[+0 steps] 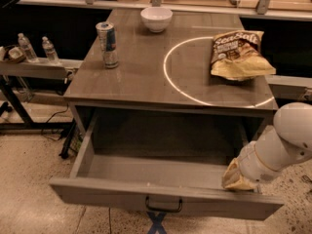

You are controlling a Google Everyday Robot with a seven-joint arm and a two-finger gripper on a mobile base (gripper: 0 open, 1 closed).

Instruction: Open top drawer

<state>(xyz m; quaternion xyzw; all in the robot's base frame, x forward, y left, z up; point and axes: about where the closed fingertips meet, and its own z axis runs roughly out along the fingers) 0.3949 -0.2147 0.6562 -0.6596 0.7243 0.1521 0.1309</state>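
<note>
The top drawer point(122, 196) is pulled far out from under the grey wood-grain tabletop point(146, 77). Its deep grey box shows nothing inside. A dark metal loop handle point(164, 206) sits at the centre of its front. My gripper point(237, 178) is at the end of the white arm, at the drawer's right end, just above the front panel's top edge. Its tan wrist cover hides the fingers.
On the tabletop stand a drink can point(107, 45), a white bowl point(156, 18) and a chip bag point(240, 53) beside a white circle mark. A side shelf at left holds two water bottles point(36, 48). Speckled floor lies around the cabinet.
</note>
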